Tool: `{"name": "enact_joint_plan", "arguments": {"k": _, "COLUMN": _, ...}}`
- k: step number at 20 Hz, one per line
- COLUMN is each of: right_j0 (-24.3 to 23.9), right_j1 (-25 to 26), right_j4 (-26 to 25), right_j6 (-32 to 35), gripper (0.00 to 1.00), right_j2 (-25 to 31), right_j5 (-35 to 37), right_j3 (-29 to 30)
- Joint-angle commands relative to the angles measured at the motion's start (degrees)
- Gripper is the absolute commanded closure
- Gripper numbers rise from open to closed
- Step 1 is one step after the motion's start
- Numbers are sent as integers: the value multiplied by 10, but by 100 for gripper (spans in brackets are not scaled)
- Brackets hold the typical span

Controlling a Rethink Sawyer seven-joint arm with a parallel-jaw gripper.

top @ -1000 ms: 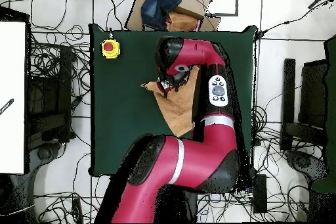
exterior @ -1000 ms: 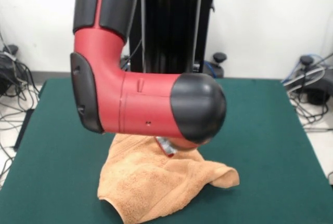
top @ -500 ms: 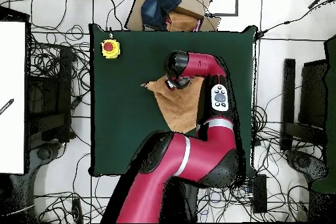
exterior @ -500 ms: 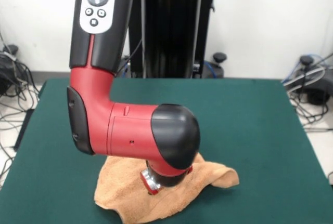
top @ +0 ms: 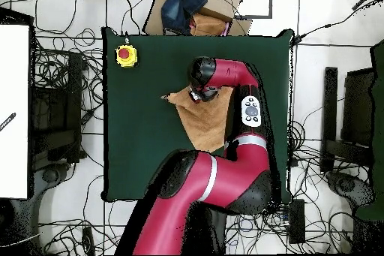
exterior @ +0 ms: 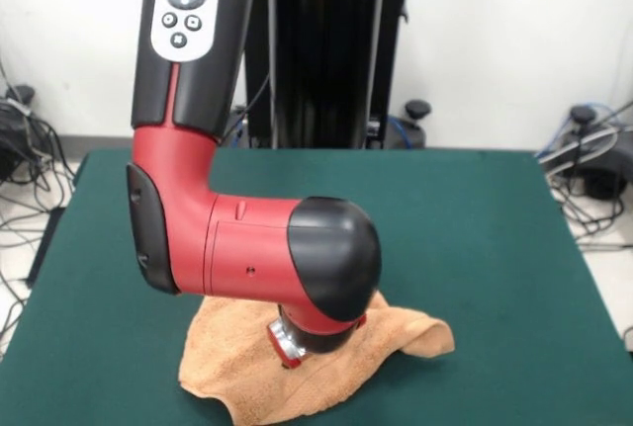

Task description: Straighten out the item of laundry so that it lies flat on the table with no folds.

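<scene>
The item of laundry (exterior: 401, 332) is a peach-orange towel lying rumpled near the front edge of the green table (exterior: 475, 228), with a raised fold at its right corner. My gripper (exterior: 289, 355) hangs under the red and black wrist and is pressed down on the towel; the wrist hides whether it is open or shut. In the overhead view the towel (top: 204, 121) spreads out from the arm, and the gripper (top: 199, 94) sits at the towel's upper edge. The arm hides part of the cloth in both views.
A yellow box with a red button (top: 126, 55) stands at one table (top: 142, 140) corner. A cardboard box with blue cloth (top: 191, 9) lies just past the table's edge. Cables lie on the floor all around.
Over the last second the arm came down and its wrist turned, bringing the gripper onto the towel. The towel sank lower. Nothing has moved in the last half second.
</scene>
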Motion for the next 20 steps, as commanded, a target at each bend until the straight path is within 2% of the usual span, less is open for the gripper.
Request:
{"name": "enact_joint_plan", "arguments": {"k": 1, "right_j0": 20, "right_j1": 67, "right_j4": -32, "right_j6": 66, "gripper": 0, "right_j2": -8, "right_j5": -89, "right_j3": 88}}
{"name": "enact_joint_plan", "arguments": {"k": 7, "right_j0": 23, "right_j1": 78, "right_j4": -44, "right_j6": 77, "gripper": 0, "right_j2": -15, "right_j5": -125, "right_j3": 88}}
{"name": "enact_joint_plan", "arguments": {"k": 15, "right_j0": 36, "right_j1": 31, "right_j4": -92, "right_j6": 33, "gripper": 0, "right_j2": -36, "right_j5": -266, "right_j3": 210}}
{"name": "enact_joint_plan", "arguments": {"k": 20, "right_j0": 33, "right_j1": -6, "right_j4": -93, "right_j6": 47, "gripper": 0, "right_j2": -37, "right_j5": -292, "right_j3": 288}}
